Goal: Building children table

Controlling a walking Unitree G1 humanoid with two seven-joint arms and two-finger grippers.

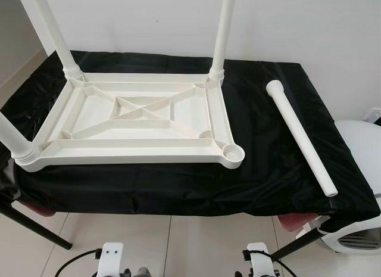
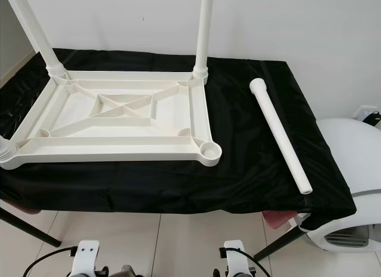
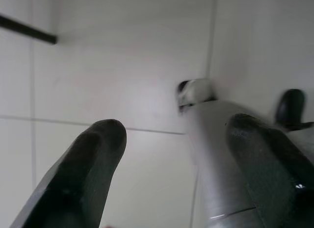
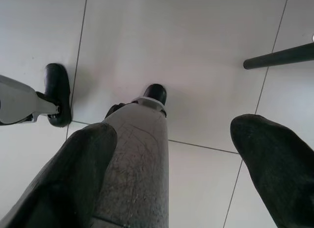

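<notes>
While both arms hang low over the tiled floor (image 4: 196, 51), the left pincer (image 3: 171, 164) and right pincer (image 4: 181, 169) each hold their black fingers spread apart, gripping nothing. On the black-draped desk (image 1: 262, 170) the white tabletop (image 1: 137, 119) lies upside down with three legs standing in its corner sockets. Its near right socket (image 1: 233, 152) is unfilled, and the loose leg (image 1: 300, 136) lies apart to the right.

This looks like a room in a home: pale tiled floor (image 1: 178, 241), plain white wall (image 1: 297, 27), and a worktop (image 1: 268, 170) under black cloth.
</notes>
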